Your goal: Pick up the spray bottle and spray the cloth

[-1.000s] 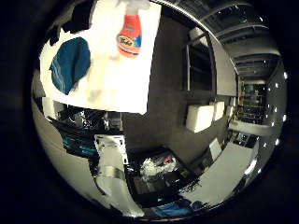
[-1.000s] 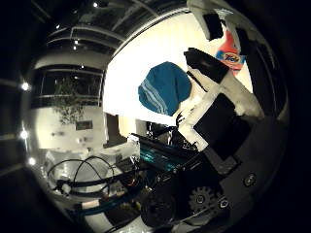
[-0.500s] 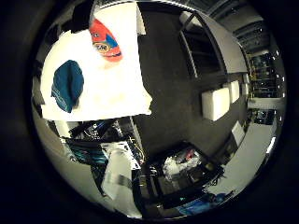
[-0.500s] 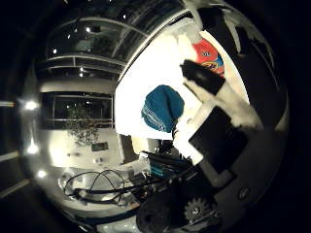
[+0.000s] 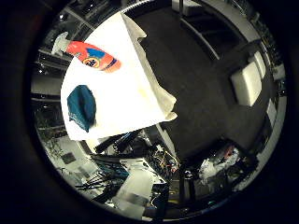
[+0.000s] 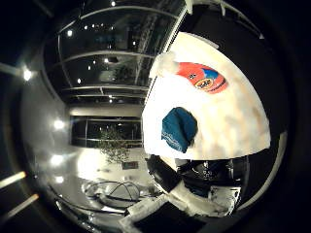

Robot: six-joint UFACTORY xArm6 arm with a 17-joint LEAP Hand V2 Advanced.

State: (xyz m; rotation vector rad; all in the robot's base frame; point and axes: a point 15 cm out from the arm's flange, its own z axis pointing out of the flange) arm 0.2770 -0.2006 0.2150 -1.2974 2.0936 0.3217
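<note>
The spray bottle (image 5: 93,61) is orange-red with a blue label and a white nozzle. It seems to stand upright on the white table (image 5: 135,89), near one end. The teal cloth (image 5: 81,105) lies crumpled on the same table, a short way from the bottle. The right thumb side palm view shows the bottle (image 6: 202,76) and the cloth (image 6: 179,128) too. My hand is well above the table and away from both things, which look small.
Dark floor surrounds the table. White benches (image 5: 250,84) stand across the floor. Robot equipment and dark boxes (image 5: 140,166) crowd the table's edge beside the cloth. Windows and a plant (image 6: 115,146) are beyond the table.
Both views have turned. The white and black hand parts that crossed the right thumb side palm view are now at the bottom of it.
</note>
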